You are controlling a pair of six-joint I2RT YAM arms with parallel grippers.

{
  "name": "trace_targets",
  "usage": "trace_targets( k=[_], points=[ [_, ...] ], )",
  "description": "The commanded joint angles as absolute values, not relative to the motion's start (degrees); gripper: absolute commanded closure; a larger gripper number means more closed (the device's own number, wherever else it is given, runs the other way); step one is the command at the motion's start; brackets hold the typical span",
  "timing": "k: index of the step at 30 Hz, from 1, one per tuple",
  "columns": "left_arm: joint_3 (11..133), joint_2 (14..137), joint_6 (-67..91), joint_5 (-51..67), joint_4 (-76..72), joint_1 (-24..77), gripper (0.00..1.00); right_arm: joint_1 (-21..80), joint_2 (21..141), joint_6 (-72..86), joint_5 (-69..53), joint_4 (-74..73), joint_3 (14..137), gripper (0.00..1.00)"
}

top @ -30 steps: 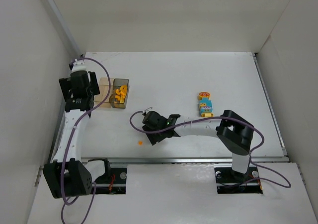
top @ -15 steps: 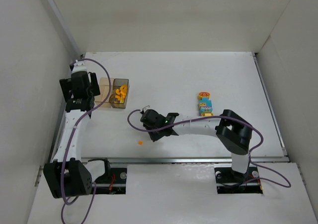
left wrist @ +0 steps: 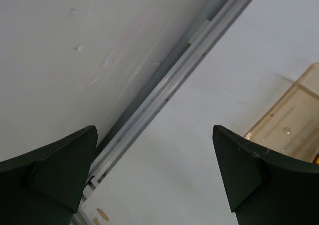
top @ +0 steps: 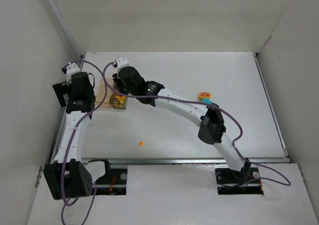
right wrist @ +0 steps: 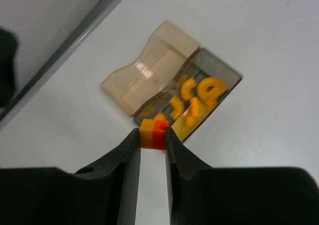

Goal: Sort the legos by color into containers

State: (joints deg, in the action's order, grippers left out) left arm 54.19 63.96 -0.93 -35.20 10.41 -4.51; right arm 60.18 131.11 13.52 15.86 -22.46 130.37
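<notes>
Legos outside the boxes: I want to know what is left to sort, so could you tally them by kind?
Tiny orange piece loose on the table: 1
Stack of coloured bricks, partly hidden: 1
Orange-and-red brick held in the right hand: 1
Total: 3

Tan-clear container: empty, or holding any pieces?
Empty: the right wrist view shows the tan-clear container with a bare floor, while orange pieces lie only in the dark grey container.
</notes>
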Motion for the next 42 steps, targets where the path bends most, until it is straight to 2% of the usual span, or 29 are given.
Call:
trace_targets(
  k=[1,3,7,10,13,14,15,16,18,19,25,29,33,37,42],
  points=[
    [52.9,62.8,1.6,-43.2,6.6,-4.7,0.00,56.3,134.1,8.4,13.9,-13.6,131.6,1.00],
    [52.4,63.5,1.6,-43.2,6.0,-4.7,0.00,56.3,136.3,1.8,12.0,-9.1,131.0,1.00],
    [52.4,65.4,0.5,-43.2,4.9,-5.7,0.00,56.3,142.7,-1.8,11.4,-8.3,138.4,1.00],
    [52.4,65.9,0.5,-44.8,4.4,-5.7,0.00,55.8,144.8,-1.8,11.4,-6.5,138.4,0.90],
    [52.4,67.1,0.0,-45.7,3.9,-5.7,0.00,55.8,146.0,-1.8,11.4,-6.0,138.4,0.89],
    [52.4,67.7,0.0,-45.7,3.9,-5.7,0.00,55.8,146.0,-1.8,11.4,-6.0,138.4,0.85],
    [52.4,67.7,0.0,-45.7,3.9,-5.7,0.00,55.8,146.0,-1.8,11.4,-6.0,137.9,0.62],
    [52.4,68.3,0.0,-45.7,3.9,-5.7,0.00,55.8,146.5,-1.8,10.9,-5.5,137.9,0.46],
    [52.4,68.3,0.0,-45.2,3.9,-5.7,0.00,55.8,145.8,-1.1,11.4,-5.4,136.5,0.22],
    [52.4,68.3,0.0,-45.2,3.9,-5.7,0.00,55.8,145.3,-1.1,11.4,-5.4,136.0,0.18],
    [52.4,68.3,0.0,-44.0,3.9,-5.7,0.00,55.8,139.7,-0.1,12.0,-5.4,131.6,0.15],
    [52.4,66.5,0.0,-44.0,4.4,-5.7,0.00,56.3,129.0,0.4,7.8,-7.1,119.6,0.15],
    [52.4,65.8,0.0,-44.6,4.4,-5.7,0.00,59.4,115.3,2.5,7.9,-14.7,100.0,0.15],
    [52.4,65.3,0.0,-43.9,4.4,-6.2,0.00,64.3,109.1,5.6,6.1,-20.6,87.8,0.18],
    [51.9,63.5,0.5,-42.0,4.4,-7.4,0.00,69.0,106.8,7.7,2.4,-21.4,79.4,0.19]
  ],
)
